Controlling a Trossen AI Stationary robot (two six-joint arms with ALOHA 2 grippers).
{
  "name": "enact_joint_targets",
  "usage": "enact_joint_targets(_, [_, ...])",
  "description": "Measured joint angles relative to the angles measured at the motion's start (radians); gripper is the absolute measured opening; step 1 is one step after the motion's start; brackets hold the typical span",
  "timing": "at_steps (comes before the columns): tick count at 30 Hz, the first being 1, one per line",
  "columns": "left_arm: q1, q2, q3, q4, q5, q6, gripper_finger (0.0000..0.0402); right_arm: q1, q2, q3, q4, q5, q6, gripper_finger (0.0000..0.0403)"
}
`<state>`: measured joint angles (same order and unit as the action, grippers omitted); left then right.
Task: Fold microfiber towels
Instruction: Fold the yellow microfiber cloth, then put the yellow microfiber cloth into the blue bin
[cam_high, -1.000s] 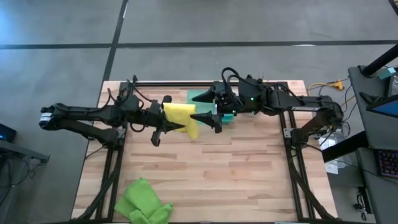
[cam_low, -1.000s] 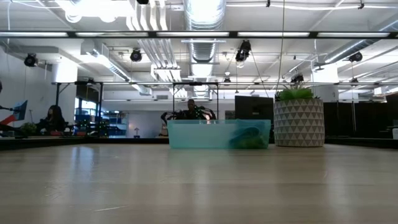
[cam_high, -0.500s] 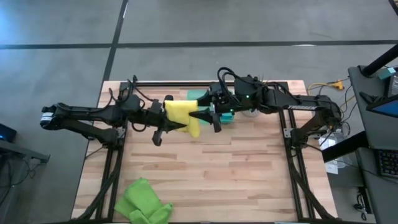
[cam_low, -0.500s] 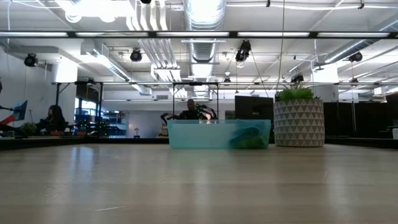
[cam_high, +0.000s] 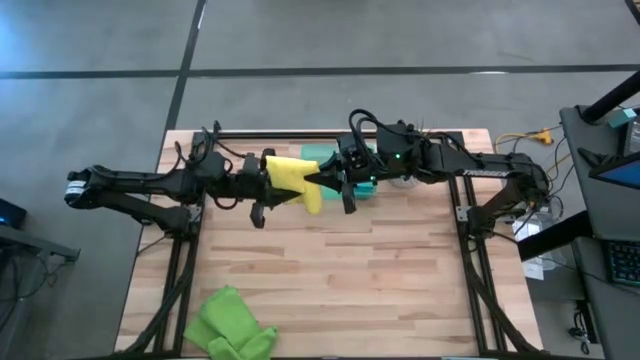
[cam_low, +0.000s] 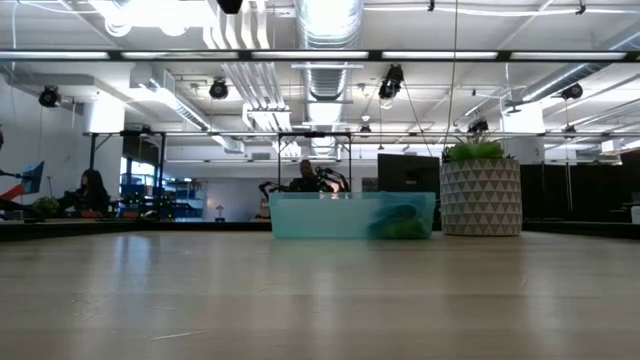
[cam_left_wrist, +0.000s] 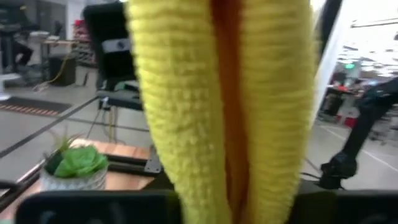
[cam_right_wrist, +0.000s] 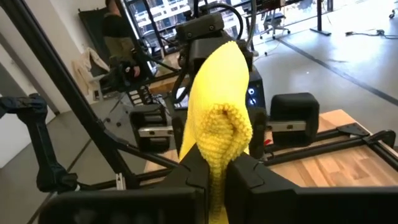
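Observation:
A yellow microfiber towel hangs in the air over the far middle of the table, between my two grippers. My left gripper reaches it from the table's left. My right gripper reaches it from the right, and its fingers are shut on the cloth. In the left wrist view the towel fills the picture as two hanging rolls. Two lime green towels lie bunched on the table near its front left edge. My left gripper has the yellow towel's left end at its tip, level from the table's left; the cloth itself hides the place of contact. My right gripper pinches a bunched fold of the towel between its two fingers, level from the table's right. The towel is lifted clear of the table, and a flap hangs below.
A translucent teal tray stands at the table's far edge behind the grippers, with something green in it. A small potted plant stands beside it. The bare wood in the middle of the table is free.
My right gripper has shut on the yellow towel's right end, staying where it was. My left gripper has rolled a little, and the towel's left end has shifted slightly toward the far edge. The towel stays lifted clear of the table.

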<state>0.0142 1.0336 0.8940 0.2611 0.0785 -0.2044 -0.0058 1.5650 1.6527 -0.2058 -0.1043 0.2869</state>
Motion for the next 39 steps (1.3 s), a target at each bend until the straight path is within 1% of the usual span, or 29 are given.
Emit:
enact_joint_targets(3, [0.000, 0.000, 0.000, -0.022, -0.034, -0.045, 0.0111, 0.000, 0.000, 0.000, -0.006, 0.000, -0.007, 0.0015])
enact_joint_targets(7, [0.000, -0.015, -0.001, -0.034, -0.079, -0.115, 0.0191, -0.006, -0.004, 0.000, -0.060, 0.001, -0.008, 0.0014])
enact_joint_targets(12, [0.000, -0.073, -0.002, -0.085, -0.083, -0.152, 0.0291, -0.017, -0.011, -0.002, -0.152, 0.047, -0.022, 0.0014])
enact_joint_targets(15, [0.000, -0.119, -0.004, -0.119, -0.085, -0.157, 0.0336, -0.034, -0.014, -0.026, -0.159, 0.053, -0.023, 0.0013])
enact_joint_targets(17, [0.000, -0.143, -0.007, -0.119, -0.088, -0.157, 0.0355, -0.049, -0.014, -0.050, -0.154, 0.053, -0.014, 0.0013])
enact_joint_targets(19, [0.000, -0.169, -0.018, -0.124, -0.088, -0.158, 0.0366, -0.065, -0.012, -0.072, -0.155, 0.053, -0.006, 0.0013])
enact_joint_targets(23, [0.000, -0.203, -0.033, -0.122, -0.093, -0.158, 0.0371, -0.101, -0.011, -0.144, -0.114, 0.044, 0.023, 0.0012])
enact_joint_targets(29, [0.000, -0.215, -0.037, -0.148, -0.115, -0.159, 0.0372, -0.173, -0.012, -0.326, 0.095, -0.024, 0.123, 0.0012])
enact_joint_targets(39, [0.000, -0.185, -0.037, -0.148, -0.117, -0.159, 0.0372, -0.292, 0.009, -0.598, 0.377, -0.058, 0.272, 0.0012])
